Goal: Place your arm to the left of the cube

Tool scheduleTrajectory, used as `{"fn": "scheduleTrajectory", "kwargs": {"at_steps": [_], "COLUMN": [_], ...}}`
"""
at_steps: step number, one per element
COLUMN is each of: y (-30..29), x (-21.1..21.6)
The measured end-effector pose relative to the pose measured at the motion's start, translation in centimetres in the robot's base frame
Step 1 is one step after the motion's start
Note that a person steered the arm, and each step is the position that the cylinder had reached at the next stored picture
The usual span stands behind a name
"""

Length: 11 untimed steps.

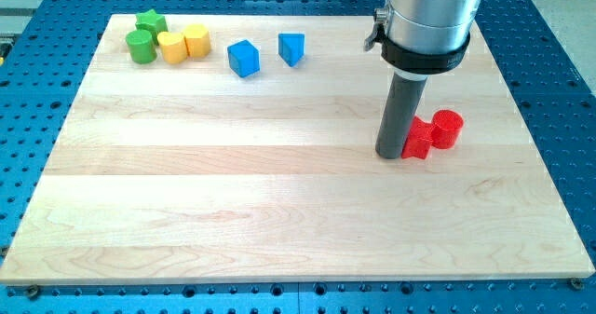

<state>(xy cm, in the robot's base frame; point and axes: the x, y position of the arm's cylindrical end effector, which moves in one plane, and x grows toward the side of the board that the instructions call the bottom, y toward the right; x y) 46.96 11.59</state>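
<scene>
Tip (pixel 390 153) seen right of centre, touching or just beside left of red block (pixel 419 139); no gripper fitted, bare rod only. Blue cube (pixel 243 58) lies far, left, well apart. Risk: red block, possibly red cylinder (pixel 448 128), dragged on departure; blue wedge-like block (pixel 291 48) knocked if cube approached from right.

Rod hides left part of red block (pixel 421 139), shape unclear; arm body cut off at view's top.

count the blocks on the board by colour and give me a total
green: 2 (star, cylinder)
yellow: 2 ()
blue: 2 (cube, wedge-like one)
red: 2 (, cylinder)
total: 8
</scene>
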Motion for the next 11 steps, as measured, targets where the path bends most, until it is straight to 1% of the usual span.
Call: {"fn": "scheduleTrajectory", "kwargs": {"at_steps": [1, 2, 3, 4, 5, 9, 10, 11], "y": [0.0, 1.5, 0.7, -3.3, -15.7, -19.9, -23.2, -26.0], "x": [1.1, -0.5, -1.8, -5.7, -8.3, -8.4, -8.9, -13.1]}}
